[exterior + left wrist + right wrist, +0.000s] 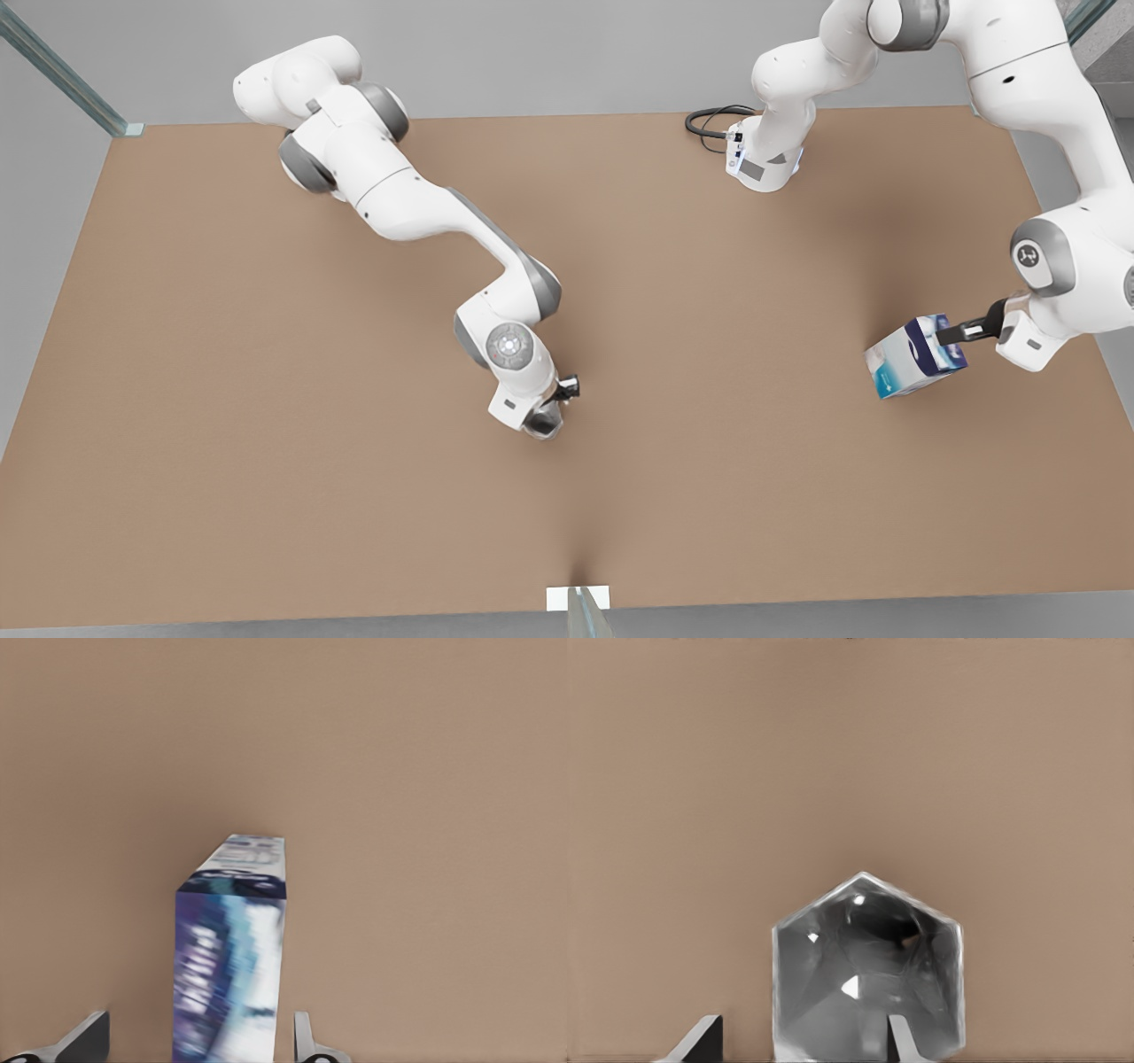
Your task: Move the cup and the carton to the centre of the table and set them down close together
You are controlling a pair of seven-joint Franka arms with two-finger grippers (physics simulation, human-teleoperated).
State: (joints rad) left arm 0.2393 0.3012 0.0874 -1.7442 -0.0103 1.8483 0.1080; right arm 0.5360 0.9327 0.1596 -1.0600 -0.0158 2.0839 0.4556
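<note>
Fingers of the left gripper (pixel 961 333) are open around the carton (pixel 915 357) at its upper end and it stands on the surface (pixel 266 443), toward the front view's right edge, well apart from centre. In the left wrist view the carton (pixel 232 966) sits between 2 fingers (pixel 306 1041). Fingers of the right gripper (pixel 556 403) are open at the cup (pixel 543 424) near the centre of the surface. In the right wrist view the cup (pixel 866 970) shows a faceted interior with no contents. Judgement: the cup is near its destination, so the carton must travel to it.
</note>
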